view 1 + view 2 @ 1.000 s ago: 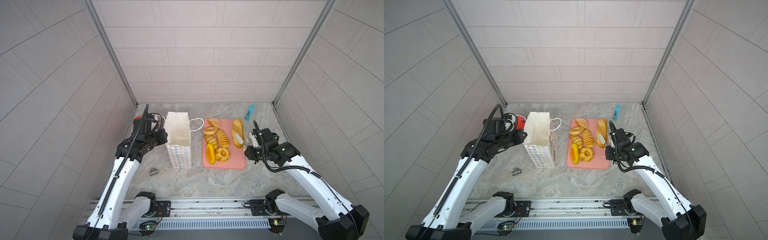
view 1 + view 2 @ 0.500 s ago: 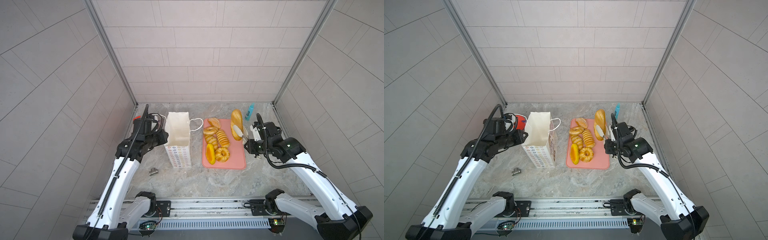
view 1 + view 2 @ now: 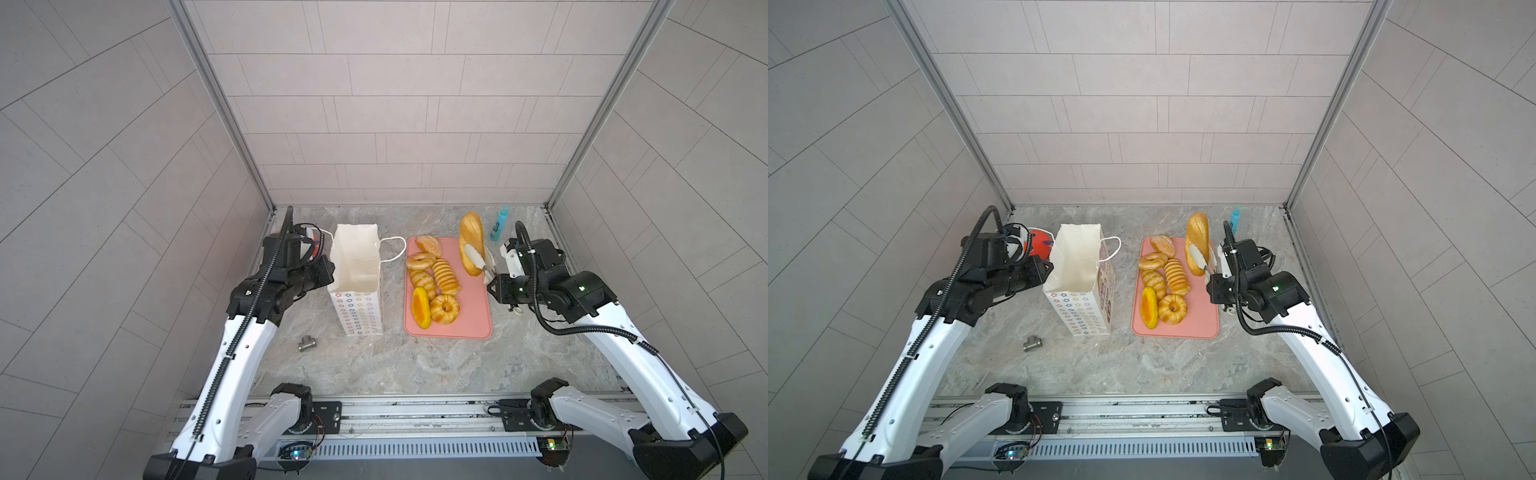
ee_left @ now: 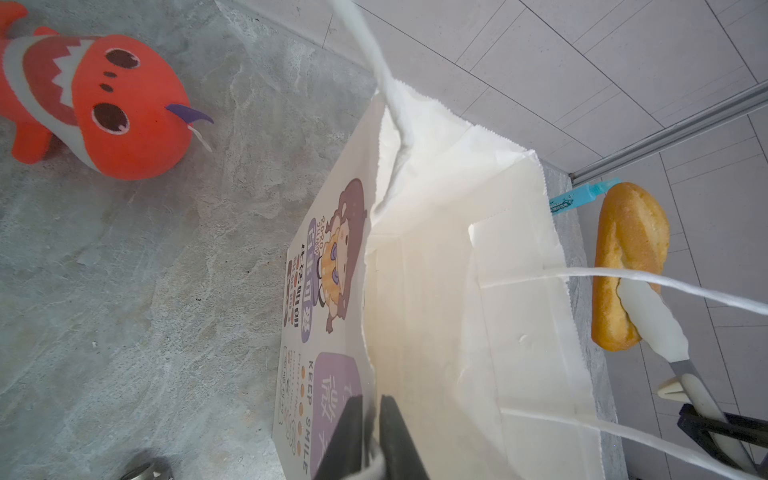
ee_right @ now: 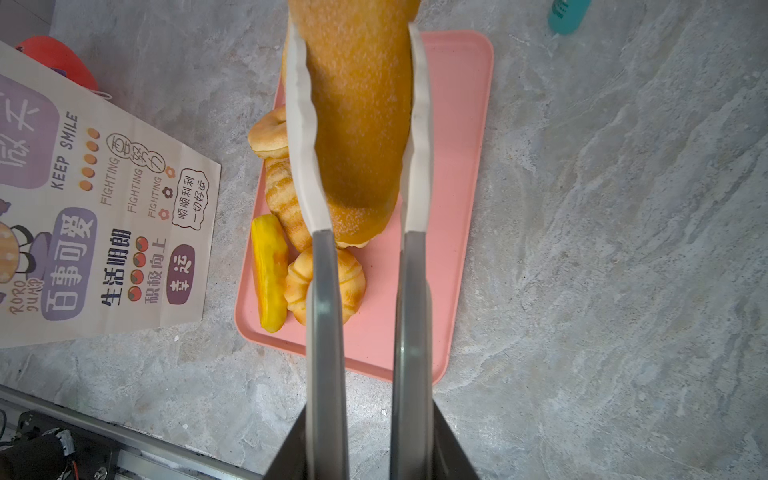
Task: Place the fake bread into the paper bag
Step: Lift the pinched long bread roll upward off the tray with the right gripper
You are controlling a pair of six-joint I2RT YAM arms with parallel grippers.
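Loaf gripped, bag waiting.
Right hand (image 3: 478, 261) has tongs clamped on the long loaf (image 3: 471, 232), in the air over the pink tray's (image 3: 469, 320) far end, well apart from the paper bag (image 3: 359, 309). Left hand (image 4: 371, 419) looks pinched on the bag rim, mouth open. IMO: carry it over w/ the loaf tipped end-down, clear the cord handle (image 3: 404, 246), let go only once it's inside.

Bag (image 3: 357, 266): matt white paper, creased; handles (image 4: 365, 41) of fibrous cord. Beside it, tray (image 3: 473, 316), smooth matt pink plastic. Loaf (image 5: 357, 124) finely pebbled, soft sheen; donut (image 3: 444, 308) glossier. Fish (image 4: 104, 104), fuzzy plush. Tongs in right gripper (image 5: 353, 50): brushed-metal arms (image 5: 326, 332), milky rubbery tips. Table (image 3: 415, 365): marbled stone look, matt.
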